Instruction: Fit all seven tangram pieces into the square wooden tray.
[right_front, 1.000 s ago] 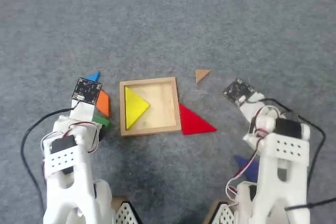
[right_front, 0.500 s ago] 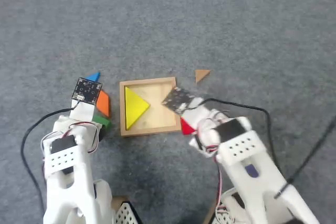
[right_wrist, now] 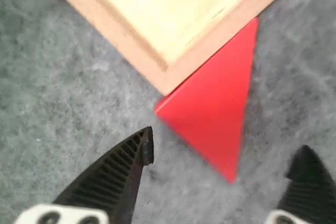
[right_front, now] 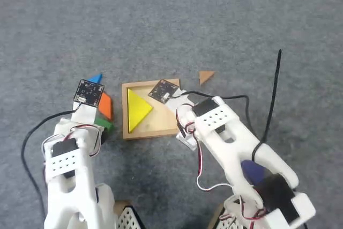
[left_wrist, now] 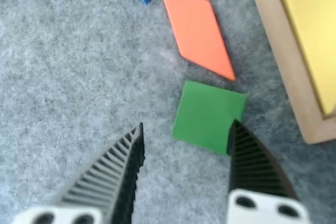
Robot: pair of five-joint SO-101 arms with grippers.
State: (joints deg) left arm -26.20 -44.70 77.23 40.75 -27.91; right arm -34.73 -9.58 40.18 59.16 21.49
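Two arms with open jaws over flat tangram pieces beside a square wooden tray.

High view: on the fuzzy grey tabletop lies the pale wooden tray with raised rims, holding one yellow triangle against its left side. The right arm covers the tray's right edge. A small tan triangle lies beyond that corner, and a dark blue piece peeks out under the arm. Left of the tray lie an orange parallelogram, a green square and a blue triangle, partly covered by the left arm.
Left wrist view: the left gripper has its ridged black jaws spread, with the matte green square between the tips.
Right wrist view: the right gripper has its jaws wide apart around the smooth red triangle, which touches the tray's outer rim.
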